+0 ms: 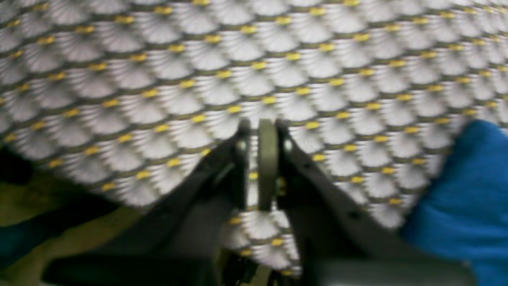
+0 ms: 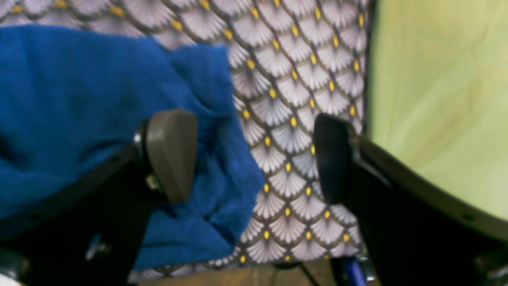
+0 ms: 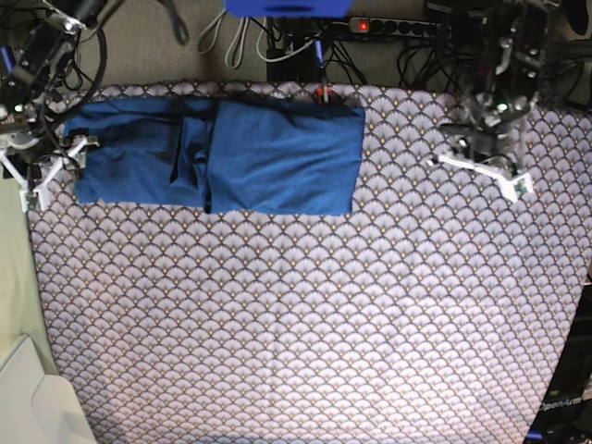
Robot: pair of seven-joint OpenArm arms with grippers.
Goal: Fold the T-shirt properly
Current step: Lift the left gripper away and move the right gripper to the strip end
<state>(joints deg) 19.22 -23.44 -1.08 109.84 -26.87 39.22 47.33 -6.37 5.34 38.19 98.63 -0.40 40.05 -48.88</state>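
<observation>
One T-shirt is in view: plain medium-blue soft knit, no print, folded into a long band that runs left to right. Overlapping layers make vertical creases near its middle. It lies flat on the scallop-patterned tablecloth at the far edge, towards the left; the near part of the cloth carries nothing else.

There are two arms and one cloth. The right gripper sits at the shirt's left end, its fingers wide apart. The right wrist view shows this closely: one pad hangs over the blue fabric, the other over bare patterned cloth, with the garment's edge between them, not pinched. That view also shows a pale green surface past the cloth's edge.

The left gripper is at the far right, well apart from the shirt. Its wrist view, which is blurred, shows the fingers drawn nearly together, nothing between them, above the tablecloth, with a blue patch of shirt at the right of that view.

Beyond the far edge lie cables and a power strip.
</observation>
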